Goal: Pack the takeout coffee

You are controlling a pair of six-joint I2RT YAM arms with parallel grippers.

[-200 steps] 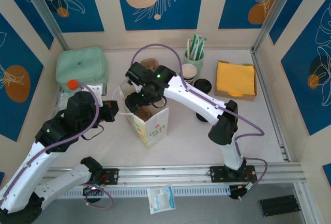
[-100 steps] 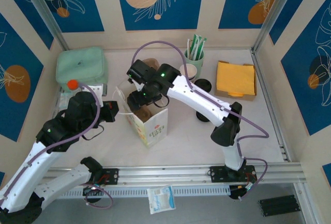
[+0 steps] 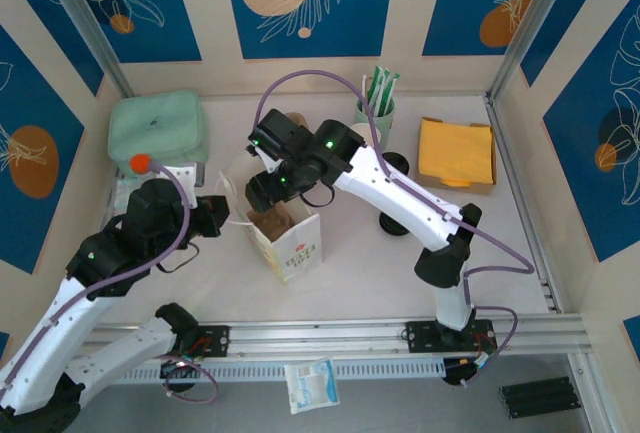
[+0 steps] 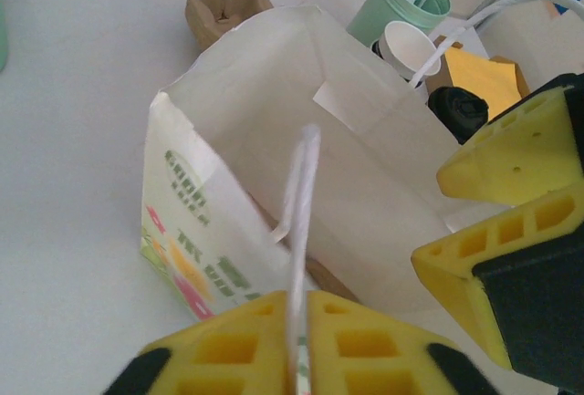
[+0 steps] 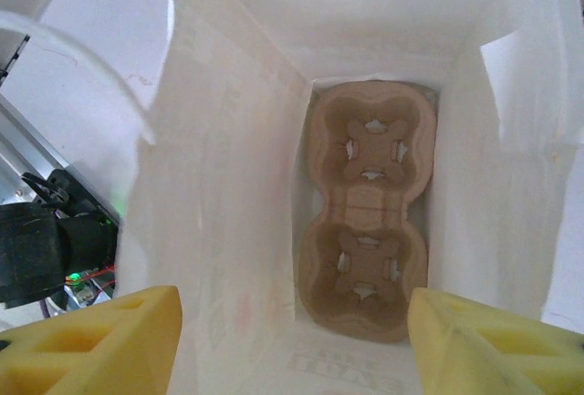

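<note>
Paper bag stands open, its string handle pinched between the left fingers. Over its mouth the right fingers hover wide, holding nothing. Right of the bag, the takeout coffee sits half hidden under the right arm.

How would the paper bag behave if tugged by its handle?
Probably light and floppy: the bag has thin, bowed walls, and the left gripper pinches only a thin handle. It's tall and narrow, so a sideways tug might tip it, though the carrier lying flat inside may steady it.
</note>
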